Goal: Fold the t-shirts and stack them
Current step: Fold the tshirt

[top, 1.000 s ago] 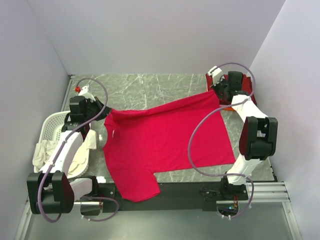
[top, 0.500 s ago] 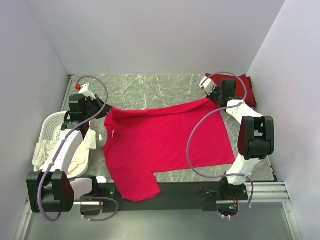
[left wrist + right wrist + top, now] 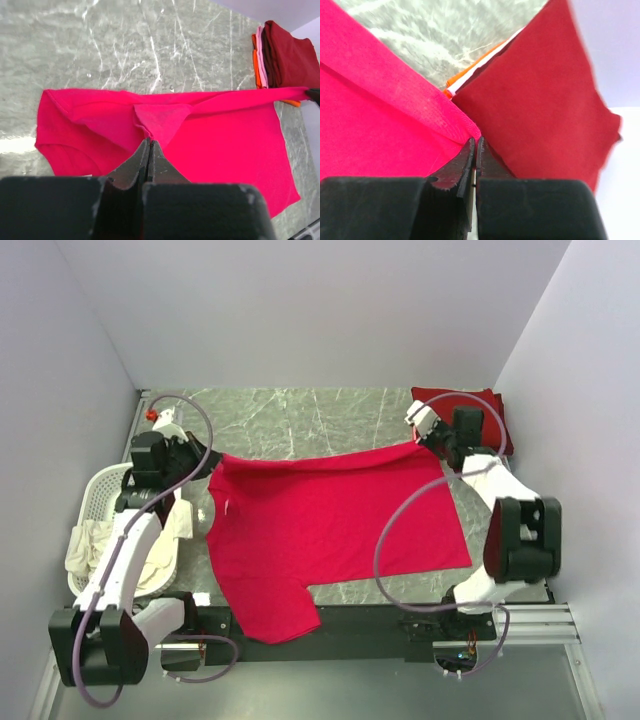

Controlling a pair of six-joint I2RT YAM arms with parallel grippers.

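Top external: left end effector (image 3: 203, 462) and right end effector (image 3: 431, 443) each pinch the crimson t-shirt (image 3: 330, 525) — far edge now straighter.

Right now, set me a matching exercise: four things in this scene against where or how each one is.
Things: 1 crimson t-shirt; 2 folded stack; 3 white basket; 4 left hand.
States: A at the left edge; B shut on red cloth; C spread across the table; D far right corner.
Pairs: 1-C; 2-D; 3-A; 4-B.

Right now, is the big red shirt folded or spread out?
Spread out: the shirt lies open on the table, left pincer and right pincer pinching its edge.
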